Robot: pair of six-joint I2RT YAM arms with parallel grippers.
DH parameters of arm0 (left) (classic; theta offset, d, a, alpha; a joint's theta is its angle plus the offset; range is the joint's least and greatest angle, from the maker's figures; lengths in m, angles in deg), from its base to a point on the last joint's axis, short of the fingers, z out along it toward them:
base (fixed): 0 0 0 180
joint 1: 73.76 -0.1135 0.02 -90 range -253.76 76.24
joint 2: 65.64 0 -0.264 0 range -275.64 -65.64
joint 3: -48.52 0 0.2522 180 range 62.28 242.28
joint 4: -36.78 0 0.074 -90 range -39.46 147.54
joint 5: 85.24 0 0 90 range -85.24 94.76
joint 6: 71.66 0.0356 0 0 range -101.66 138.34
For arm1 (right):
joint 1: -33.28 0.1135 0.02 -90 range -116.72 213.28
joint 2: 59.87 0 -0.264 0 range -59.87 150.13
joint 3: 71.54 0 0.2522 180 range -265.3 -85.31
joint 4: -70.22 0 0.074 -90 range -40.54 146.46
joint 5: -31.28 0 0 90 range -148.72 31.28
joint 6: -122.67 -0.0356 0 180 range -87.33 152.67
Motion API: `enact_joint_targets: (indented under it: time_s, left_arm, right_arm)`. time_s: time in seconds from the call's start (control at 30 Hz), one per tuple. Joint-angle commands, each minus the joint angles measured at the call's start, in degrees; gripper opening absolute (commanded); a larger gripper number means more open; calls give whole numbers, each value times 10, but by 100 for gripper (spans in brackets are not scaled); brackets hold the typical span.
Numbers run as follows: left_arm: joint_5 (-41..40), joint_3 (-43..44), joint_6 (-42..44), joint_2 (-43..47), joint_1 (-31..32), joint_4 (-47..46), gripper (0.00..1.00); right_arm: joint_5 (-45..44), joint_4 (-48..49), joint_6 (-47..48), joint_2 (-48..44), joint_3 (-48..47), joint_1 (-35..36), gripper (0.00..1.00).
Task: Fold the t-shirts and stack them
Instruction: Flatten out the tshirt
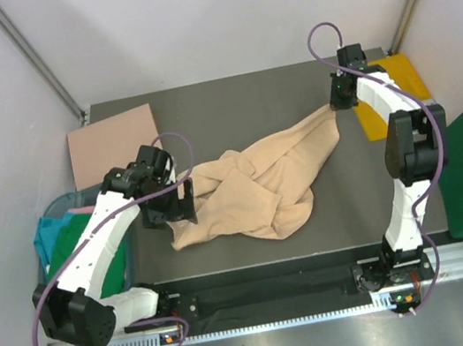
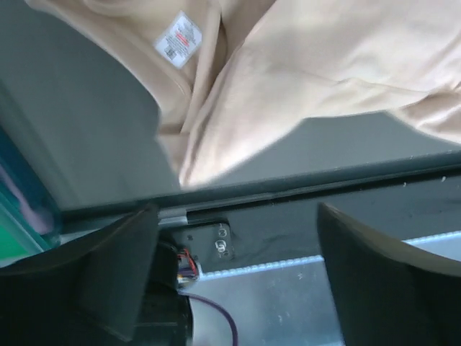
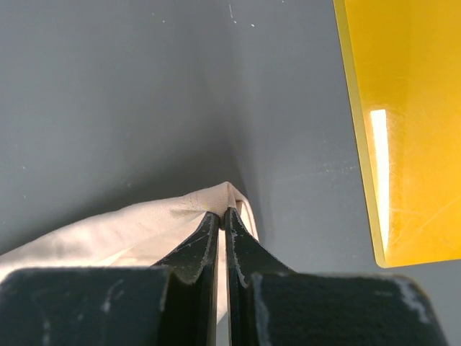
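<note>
Right end effector (image 3: 223,220) is clamped tight on a corner of the beige t-shirt (image 1: 256,186), which lies crumpled across the middle of the desk (image 1: 238,109). Left end effector (image 2: 236,210) gapes wide open just beside the shirt's left end.

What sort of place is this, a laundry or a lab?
Probably a robotics lab test cell: a left arm and right arm bolted to a dark table, plain white walls around it, and a beige t-shirt lying between them.
</note>
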Motion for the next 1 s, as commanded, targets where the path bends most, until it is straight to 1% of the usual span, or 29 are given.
enact_joint_targets:
  time_s: [0.0, 0.1, 0.13, 0.2, 0.23, 0.27, 0.3, 0.33, 0.37, 0.4, 0.47, 0.6, 0.67, 0.7, 0.87, 0.93, 0.97]
  left_arm:
    - [-24, 76, -5, 25, 2, -91, 99]
    - [-28, 101, 12, -9, 2, -154, 99]
    - [-26, 108, 25, -49, 1, -182, 99]
    - [-13, 140, 37, -104, 1, -192, 99]
    - [-13, 151, 43, -162, 2, -194, 99]
    - [-13, 167, 46, -193, 2, -182, 99]
    - [-15, 213, 46, -225, 1, -164, 99]
    - [-21, 227, 48, -279, 2, -163, 98]
    - [-22, 243, 49, -305, 2, -160, 98]
    - [-24, 277, 52, -349, 1, -159, 97]
    - [-15, 324, 55, -388, 1, -159, 97]
    - [18, 384, 56, -460, 2, -172, 98]
    - [34, 415, 53, -476, 2, -177, 98]
    - [42, 425, 52, -490, 2, -182, 99]
    - [112, 485, 43, -529, 3, -190, 99]
    - [124, 509, 41, -562, 5, -173, 99]
    - [126, 536, 41, -574, 7, -164, 99]
  right_arm:
    - [4, 10, -8, 1, -23, -7, 0]
    - [5, 13, -9, -5, -13, -6, 0]
    - [7, 16, -9, -7, -9, -7, 0]
    - [10, 19, -9, -11, 0, -7, 0]
    - [11, 19, -9, -12, 2, -7, 0]
    - [13, 21, -9, -14, 7, -7, 0]
    - [13, 19, -9, -16, 10, -8, 0]
    - [14, 21, -7, -19, 13, -7, 0]
    - [15, 22, -4, -21, 19, -7, 0]
    - [16, 23, -4, -23, 22, -8, 0]
    - [15, 25, -4, -26, 29, -8, 0]
    - [16, 28, -1, -35, 43, -8, 0]
    - [16, 28, 1, -36, 50, -9, 0]
    - [30, 30, -1, -37, 51, -9, 0]
    - [37, 33, -2, -37, 62, -8, 0]
    - [38, 34, -2, -37, 64, -10, 0]
    - [38, 34, -2, -36, 64, -10, 0]
